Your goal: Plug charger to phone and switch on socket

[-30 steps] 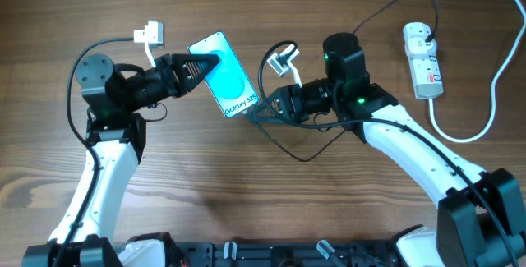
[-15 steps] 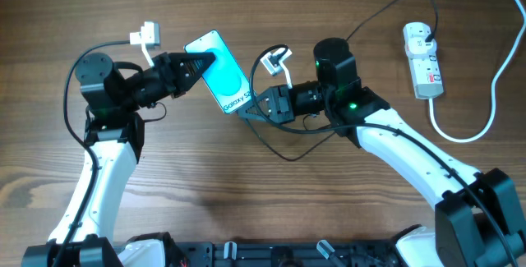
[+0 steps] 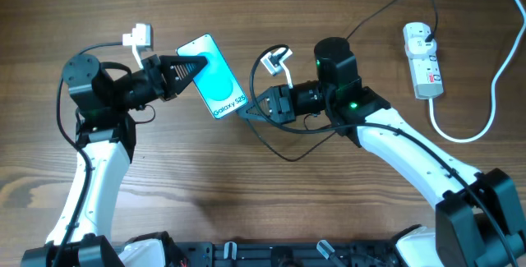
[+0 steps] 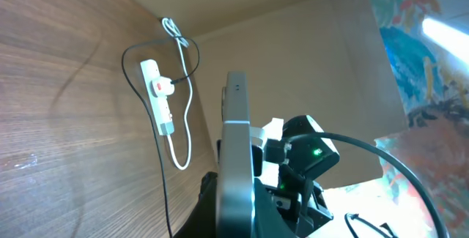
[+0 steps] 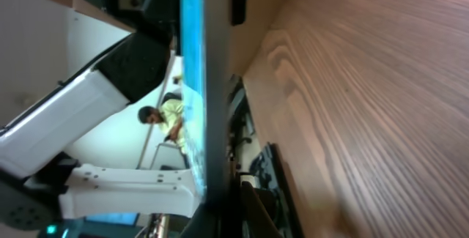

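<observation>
The phone [image 3: 215,87], with its turquoise screen up, is held tilted above the table by my left gripper [image 3: 186,71], which is shut on its upper end. It shows edge-on in the left wrist view [image 4: 236,150] and the right wrist view [image 5: 196,84]. My right gripper [image 3: 249,112] is shut on the plug end of the charger, right at the phone's "Galaxy" end; the tip itself is hidden. The thin black charger cable [image 3: 289,157] loops below the right arm. The white socket [image 3: 422,60] lies at the far right, also seen in the left wrist view [image 4: 160,106].
The socket's thick white cord [image 3: 485,107] curls off toward the right edge. A thin black cable [image 3: 386,6] runs from the socket toward the right arm. The table [image 3: 246,209] is bare wood in front of the arms.
The left arm has drawn back to the left, carrying the phone a little left. The right gripper moved left toward the phone's lower end and has since held still.
</observation>
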